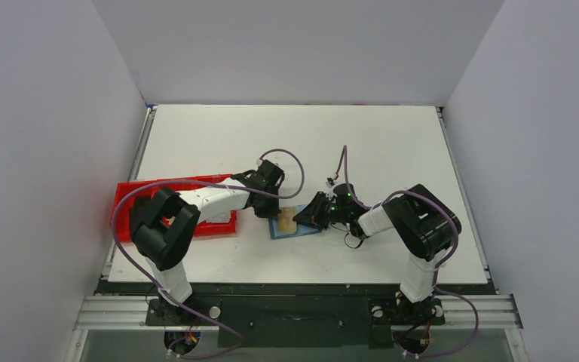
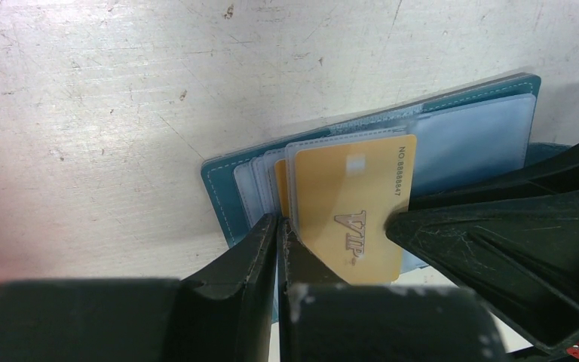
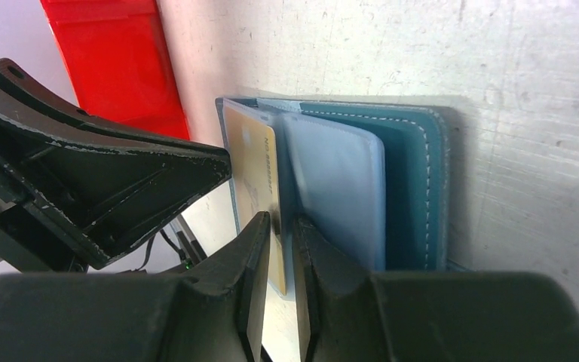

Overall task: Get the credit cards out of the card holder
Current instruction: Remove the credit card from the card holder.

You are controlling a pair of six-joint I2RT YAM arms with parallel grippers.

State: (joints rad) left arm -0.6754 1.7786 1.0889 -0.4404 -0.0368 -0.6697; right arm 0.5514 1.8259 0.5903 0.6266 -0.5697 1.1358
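Since the gold card [image 2: 354, 200] is thin, stiff plastic, light & glossy enough to slip, I judge its short free end the best place to nip it, then pull straight along the sleeve w/o twisting. It lies against the clear leaves [image 3: 332, 188] of the card holder [image 2: 460, 136], which is open and flat on the table [image 1: 309, 143] at centre of the top view. How far out of its sleeve the card is, I can't tell. The holder looks soft & floppy (its leaves fan up loosely), so I reckon it needs pinning or it'll drag along w/ the card.

My right gripper [image 3: 279, 226] is clamped on the card's lower end, bottom centre of its own view. The card's edge runs down between the fingers. My left gripper [image 2: 278, 230] has its fingers pressed nearly together on the leaves' edge, lower centre of its view. Which leaf exactly I can't tell.

Left wrist cam gives the card face-on, w/ "VIP" and a number. Right wrist cam gives it edge-on, plus the red tray [image 3: 113, 60] at upper left. Top cam shows both arms meeting over the holder, but the grips are too small to read there. No view shows a dark grey card.
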